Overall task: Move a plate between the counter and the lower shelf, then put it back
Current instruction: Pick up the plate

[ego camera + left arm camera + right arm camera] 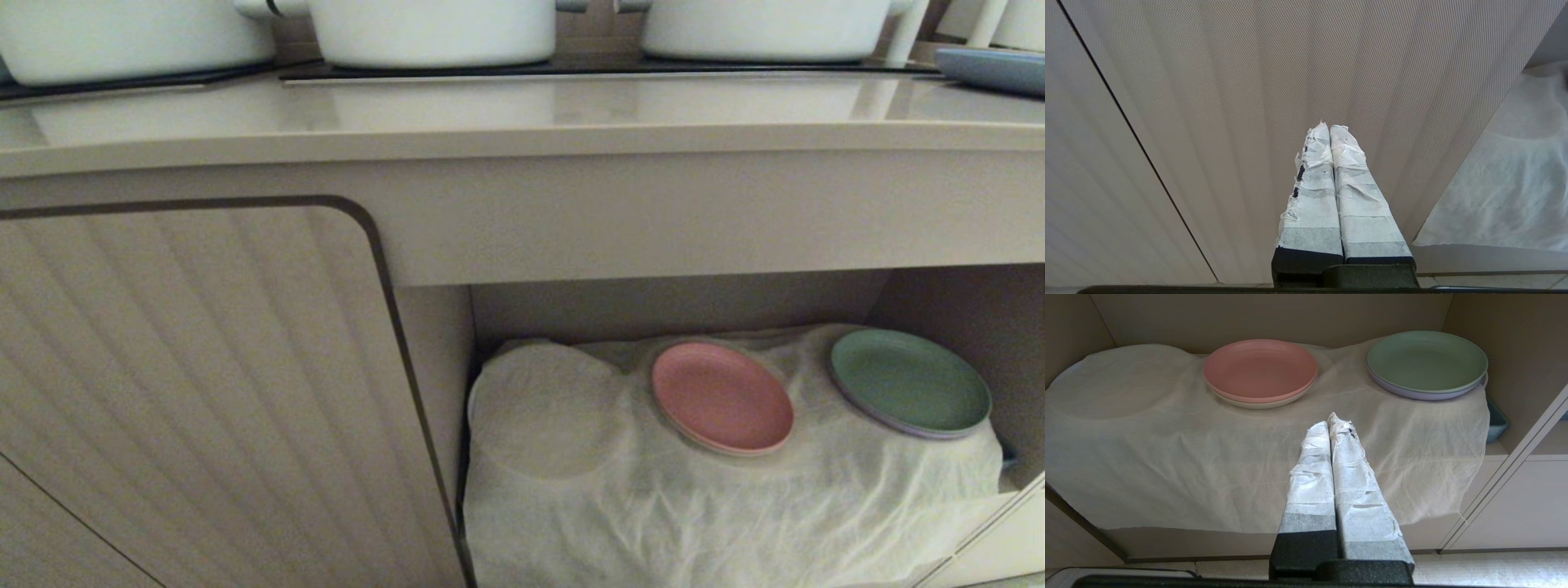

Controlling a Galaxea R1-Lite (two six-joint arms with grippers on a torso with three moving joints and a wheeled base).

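Observation:
The light blue plate (pixel 992 67) lies on the glossy beige counter (pixel 522 114) at the far right, cut off by the picture's edge. Below is the lower shelf, its floor draped with wrinkled white cloth (pixel 735 506) (pixel 1208 465). Neither arm shows in the head view. My right gripper (pixel 1331 418) is shut and empty, its taped fingers pointing into the lower shelf from in front of the cloth. My left gripper (pixel 1329 127) is shut and empty too, facing the ribbed cabinet door (pixel 1229 102).
A pink plate (pixel 722 397) on a cream one and a green plate (pixel 910 382) on a lilac one rest on the cloth. A round bulge (pixel 543 408) lies under the cloth's left part. White pots (pixel 433 33) stand on the hob. The ribbed door (pixel 188 392) fills the left.

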